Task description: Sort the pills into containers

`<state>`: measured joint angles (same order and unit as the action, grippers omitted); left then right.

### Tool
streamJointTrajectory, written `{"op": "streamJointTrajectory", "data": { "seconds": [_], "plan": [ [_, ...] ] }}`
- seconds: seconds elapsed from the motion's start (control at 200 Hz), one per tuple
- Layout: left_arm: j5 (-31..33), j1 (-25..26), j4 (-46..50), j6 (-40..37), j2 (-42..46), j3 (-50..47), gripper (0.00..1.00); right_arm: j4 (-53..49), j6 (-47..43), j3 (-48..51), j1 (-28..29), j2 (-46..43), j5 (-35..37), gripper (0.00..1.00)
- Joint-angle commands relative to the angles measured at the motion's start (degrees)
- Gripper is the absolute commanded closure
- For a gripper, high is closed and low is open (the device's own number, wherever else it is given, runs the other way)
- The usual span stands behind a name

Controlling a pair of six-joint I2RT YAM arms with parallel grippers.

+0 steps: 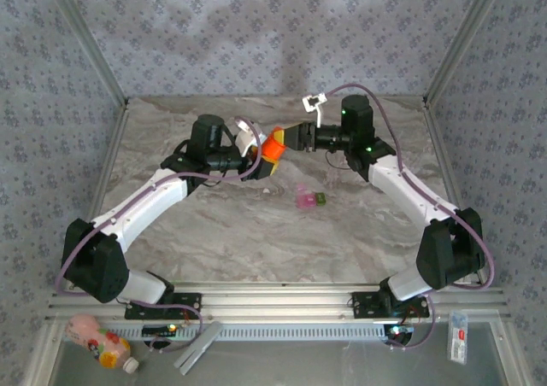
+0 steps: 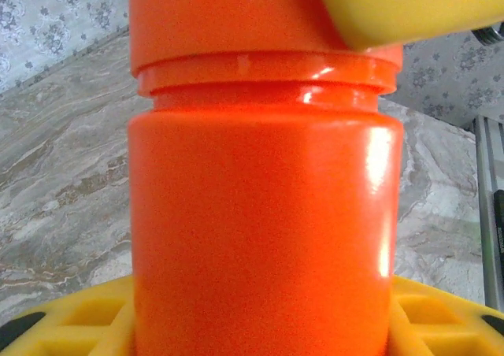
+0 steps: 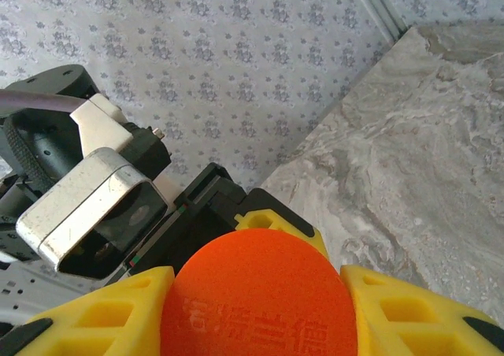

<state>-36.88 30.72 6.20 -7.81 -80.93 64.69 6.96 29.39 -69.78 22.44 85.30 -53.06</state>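
Orange glossy bottle (image 2: pixel 260 238), yellow latticed fingers (image 3: pixel 102 317), marbled table (image 2: pixel 63 175)

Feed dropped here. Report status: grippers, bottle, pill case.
Left gripper shut on orange bottle, held above table. Right gripper shut on cap, cap on. Pill case on table, untouched. Small dark green object beside it.
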Motion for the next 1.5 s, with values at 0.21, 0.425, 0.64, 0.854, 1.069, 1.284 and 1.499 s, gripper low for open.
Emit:
{"op": "streamJointTrajectory", "data": {
  "seconds": [0.21,0.425,0.64,0.854,1.069,1.284,1.499],
  "plan": [
    [-0.92,-0.67,-0.31,-0.45,0.95,0.73,1.00,-4.08,-1.32,-2.56,-0.07,-0.99,4.44,0.63],
    [-0.38,-0.68,-0.74,-0.19,0.97,0.63,1.00,2.72,1.59,4.80,4.27,-4.14,17.96,0.62],
    [-0.25,-0.70,-0.67,-0.24,1.21,0.52,1.00,4.02,2.08,5.92,5.73,-4.24,20.45,0.60],
    [-0.18,-0.67,-0.60,-0.44,1.22,0.56,1.00,-0.78,2.25,2.62,5.43,-4.18,20.28,0.46],
    [-0.13,-0.72,-0.49,-0.47,1.15,0.59,1.00,-5.53,3.73,-2.24,4.55,-4.91,19.49,0.33],
    [-0.12,-0.75,-0.48,-0.61,1.04,0.77,1.00,-16.19,12.09,-7.12,2.81,-6.82,24.97,0.27],
    [-0.21,-0.74,-0.40,-0.69,0.73,0.87,1.00,-27.20,20.64,-9.66,5.02,-7.39,36.94,0.23]
  ]
}}
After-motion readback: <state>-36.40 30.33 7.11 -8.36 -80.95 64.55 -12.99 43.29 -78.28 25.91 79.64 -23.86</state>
